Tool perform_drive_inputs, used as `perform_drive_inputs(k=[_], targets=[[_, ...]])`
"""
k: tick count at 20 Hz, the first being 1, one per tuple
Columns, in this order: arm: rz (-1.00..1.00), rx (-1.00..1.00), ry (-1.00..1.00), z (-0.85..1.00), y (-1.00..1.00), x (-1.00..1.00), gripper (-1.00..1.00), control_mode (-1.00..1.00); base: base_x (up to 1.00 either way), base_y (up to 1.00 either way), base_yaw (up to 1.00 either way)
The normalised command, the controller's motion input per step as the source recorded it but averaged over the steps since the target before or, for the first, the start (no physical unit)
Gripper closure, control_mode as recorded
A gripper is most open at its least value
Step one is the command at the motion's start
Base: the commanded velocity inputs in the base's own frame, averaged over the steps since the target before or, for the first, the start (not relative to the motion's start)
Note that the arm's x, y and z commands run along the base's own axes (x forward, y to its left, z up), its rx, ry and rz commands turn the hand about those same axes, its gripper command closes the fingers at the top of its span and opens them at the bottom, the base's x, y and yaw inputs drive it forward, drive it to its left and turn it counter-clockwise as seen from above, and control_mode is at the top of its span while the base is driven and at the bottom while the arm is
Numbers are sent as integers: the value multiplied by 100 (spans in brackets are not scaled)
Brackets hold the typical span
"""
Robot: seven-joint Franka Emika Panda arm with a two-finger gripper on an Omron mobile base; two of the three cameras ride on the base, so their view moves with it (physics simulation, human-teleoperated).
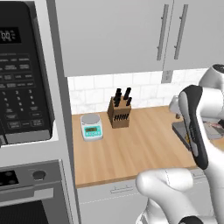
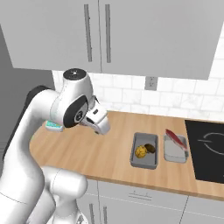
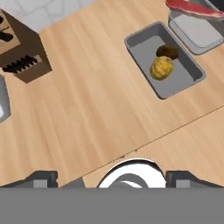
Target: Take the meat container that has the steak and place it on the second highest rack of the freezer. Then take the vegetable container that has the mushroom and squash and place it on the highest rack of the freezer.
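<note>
While microwave [image 1: 24, 74] display [image 1: 8, 36] glows unreadably, scale [image 1: 92, 127] screen blurred

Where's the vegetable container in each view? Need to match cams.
Left base view: at the right edge, partly hidden behind the arm.
Right base view: vegetable container right of centre on the counter, left of the steak tray.
Hand view: upper right, steak tray beyond it.
Shared landmark: steak tray.
</note>
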Motion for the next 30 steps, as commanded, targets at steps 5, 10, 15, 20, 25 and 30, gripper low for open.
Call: perform_drive_inputs(k=[5,10,15,20,25,30], targets=[[-24,22,-15,-11,-100,32,-100,-100,0,0,0],[-47,38,-3,-29,-100,38,-100,-100,0,0,0],[-76,36,1,-62,-56,4,-100,-100,0,0,0],[-46,33,22,-76,-30,-15,-100,-100,0,0,0],[-3,8,8,-43,-6,11,-100,-100,0,0,0],[4,6,12,-44,-34,41,-100,-100,0,0,0]])
